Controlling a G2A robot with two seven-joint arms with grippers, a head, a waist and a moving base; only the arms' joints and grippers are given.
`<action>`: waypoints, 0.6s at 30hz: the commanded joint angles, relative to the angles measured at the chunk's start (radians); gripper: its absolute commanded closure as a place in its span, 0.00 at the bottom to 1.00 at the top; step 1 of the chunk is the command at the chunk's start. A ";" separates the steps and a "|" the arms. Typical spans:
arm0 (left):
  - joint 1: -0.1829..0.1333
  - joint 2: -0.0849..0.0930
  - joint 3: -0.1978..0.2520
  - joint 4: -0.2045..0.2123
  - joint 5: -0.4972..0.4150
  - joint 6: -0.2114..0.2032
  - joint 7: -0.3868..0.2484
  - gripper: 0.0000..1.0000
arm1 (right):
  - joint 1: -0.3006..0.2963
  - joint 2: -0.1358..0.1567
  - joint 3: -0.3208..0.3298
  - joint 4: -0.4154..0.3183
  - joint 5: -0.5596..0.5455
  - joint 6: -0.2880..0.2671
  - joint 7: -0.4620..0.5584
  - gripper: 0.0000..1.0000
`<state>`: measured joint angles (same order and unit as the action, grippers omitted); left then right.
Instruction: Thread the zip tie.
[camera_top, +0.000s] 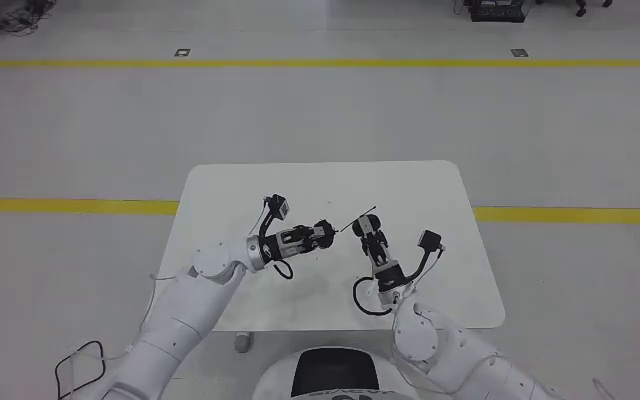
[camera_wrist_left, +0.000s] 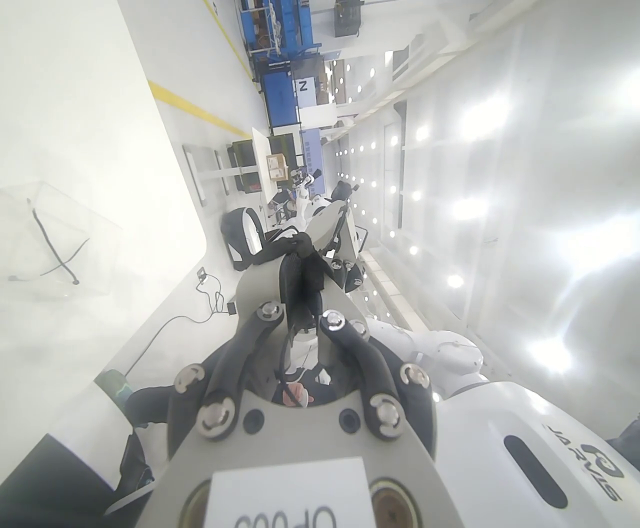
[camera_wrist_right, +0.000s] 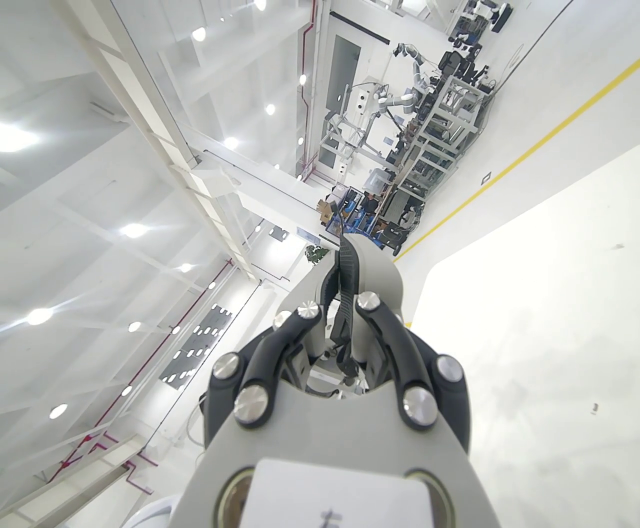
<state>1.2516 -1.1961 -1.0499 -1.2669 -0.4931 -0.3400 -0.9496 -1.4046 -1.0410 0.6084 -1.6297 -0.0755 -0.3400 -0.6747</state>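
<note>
Much of the tie (camera_top: 358, 220) was hard to make out. In the top view it showed only as a thin black line at mid-frame, above the table (camera_top: 420, 190), with its lower-left end lost against the left claw (camera_top: 326, 233). Its long axis ran slantwise from lower left to upper right, the free tip pointing to the upper right past the right claw (camera_top: 366, 232). The right claw was clenched on the tie, and in its wrist view a short sliver poked out beyond its fingertips. The left claw's fingers were pressed together, but whether they pinched the tie could not be told. At the left edge of the left wrist view a clear box (camera_wrist_left: 30, 210) held a few black spare ties (camera_wrist_left: 50, 245), loosely crossed.
</note>
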 joint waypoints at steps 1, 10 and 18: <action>0.000 0.000 0.000 0.000 0.000 0.000 0.000 1.00 | -0.003 -0.006 0.006 0.002 -0.002 0.000 0.006 1.00; 0.000 0.000 0.000 0.000 0.000 0.000 0.000 1.00 | -0.016 -0.033 0.030 0.015 -0.017 0.000 0.030 1.00; 0.000 0.000 0.000 0.000 0.000 0.000 0.000 1.00 | -0.034 -0.051 0.055 0.021 -0.035 0.000 0.040 1.00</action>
<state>1.2516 -1.1961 -1.0499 -1.2669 -0.4931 -0.3400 -0.9496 -1.4355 -1.0897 0.6595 -1.6082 -0.1085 -0.3400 -0.6347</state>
